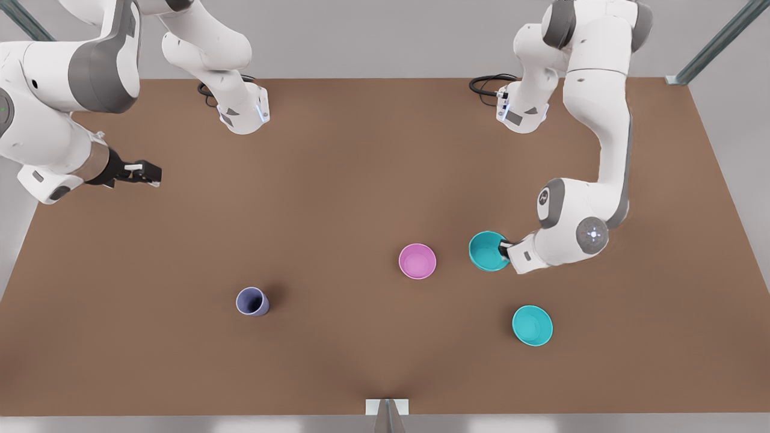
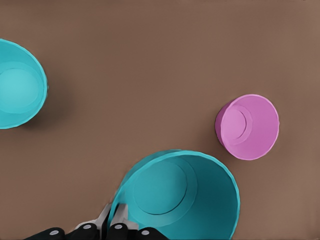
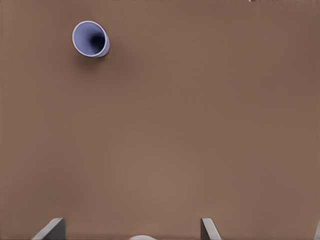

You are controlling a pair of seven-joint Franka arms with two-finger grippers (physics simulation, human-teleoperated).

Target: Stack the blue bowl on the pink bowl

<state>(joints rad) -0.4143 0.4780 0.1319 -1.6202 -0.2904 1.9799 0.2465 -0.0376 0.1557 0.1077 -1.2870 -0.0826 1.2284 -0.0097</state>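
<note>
Nearest the front camera, a second teal bowl (image 1: 532,325) stands upright on the brown surface (image 1: 337,198), mouth up, well apart from both arms. Behind it, the blue bowl (image 1: 487,251) is held at its rim by the left gripper (image 1: 504,248), at the front view's right. Its mouth faces up and tips slightly toward the pink bowl (image 1: 417,261). In the left wrist view, the left gripper (image 2: 116,216) jaws pinch the wall of the blue bowl (image 2: 175,195), one finger inside the rim and one outside, with only the wall's thickness between them. Round in plan, the bowl has no long axis. Whether its base touches the surface cannot be told.

At centre, the pink bowl stands upright on the surface, just beside the blue bowl and not touching it.

Toward the front view's left, a lavender-blue cup (image 1: 252,301) stands mouth up.

At the front view's far left, the right gripper (image 1: 144,173) waits above the surface, far from the bowls. Its jaws hold nothing; the right wrist view shows two fingertips (image 3: 51,229) set wide apart.
</note>
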